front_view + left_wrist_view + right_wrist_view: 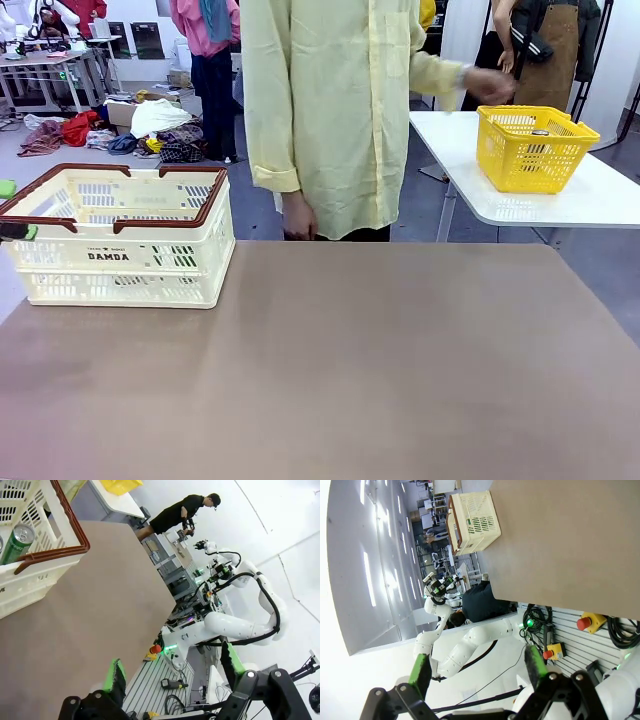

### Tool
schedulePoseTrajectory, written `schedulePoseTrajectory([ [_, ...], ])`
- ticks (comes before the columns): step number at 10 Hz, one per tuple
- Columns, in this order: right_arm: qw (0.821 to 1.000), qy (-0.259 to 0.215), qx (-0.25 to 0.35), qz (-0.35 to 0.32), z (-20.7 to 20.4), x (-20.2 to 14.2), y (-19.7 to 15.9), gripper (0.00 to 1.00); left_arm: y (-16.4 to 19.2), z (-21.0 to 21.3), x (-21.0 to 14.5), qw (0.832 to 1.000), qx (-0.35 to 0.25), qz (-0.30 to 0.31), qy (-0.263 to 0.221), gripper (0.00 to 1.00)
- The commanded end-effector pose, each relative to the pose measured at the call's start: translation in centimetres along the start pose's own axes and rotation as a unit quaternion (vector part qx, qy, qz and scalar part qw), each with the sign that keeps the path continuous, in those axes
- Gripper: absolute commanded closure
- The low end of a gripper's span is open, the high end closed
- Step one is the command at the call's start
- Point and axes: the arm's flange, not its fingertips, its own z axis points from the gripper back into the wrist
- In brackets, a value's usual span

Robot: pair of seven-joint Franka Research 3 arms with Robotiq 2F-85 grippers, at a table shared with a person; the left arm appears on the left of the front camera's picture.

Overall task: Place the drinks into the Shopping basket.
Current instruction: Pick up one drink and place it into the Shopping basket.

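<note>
Left gripper [171, 660], right gripper [477, 655] spread wide, empty; 1 green can [17, 542] inside Shopping basket [35, 580], maybe 2.

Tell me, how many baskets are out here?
2. The cream-white Shopping basket stands on the left side of the brown table. A smaller yellow basket sits on the white table at far right. More could be out of view.

"DAMDA" on Shopping basket [120, 235] side.
</note>
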Motion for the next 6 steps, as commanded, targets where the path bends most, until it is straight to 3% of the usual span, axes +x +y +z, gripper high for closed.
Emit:
schedulePoseTrajectory([
  [1, 1.000, -0.001, 0.007, 0.004, 0.08, -0.04, 0.33, 0.00, -0.09, -0.06, 0.03, 1.000, -0.009, -0.005, -0.007, 0.00],
  [6, 1.000, -0.001, 0.007, 0.004, 0.08, -0.04, 0.33, 0.00, -0.09, -0.06, 0.03, 1.000, -0.009, -0.005, -0.007, 0.00],
])
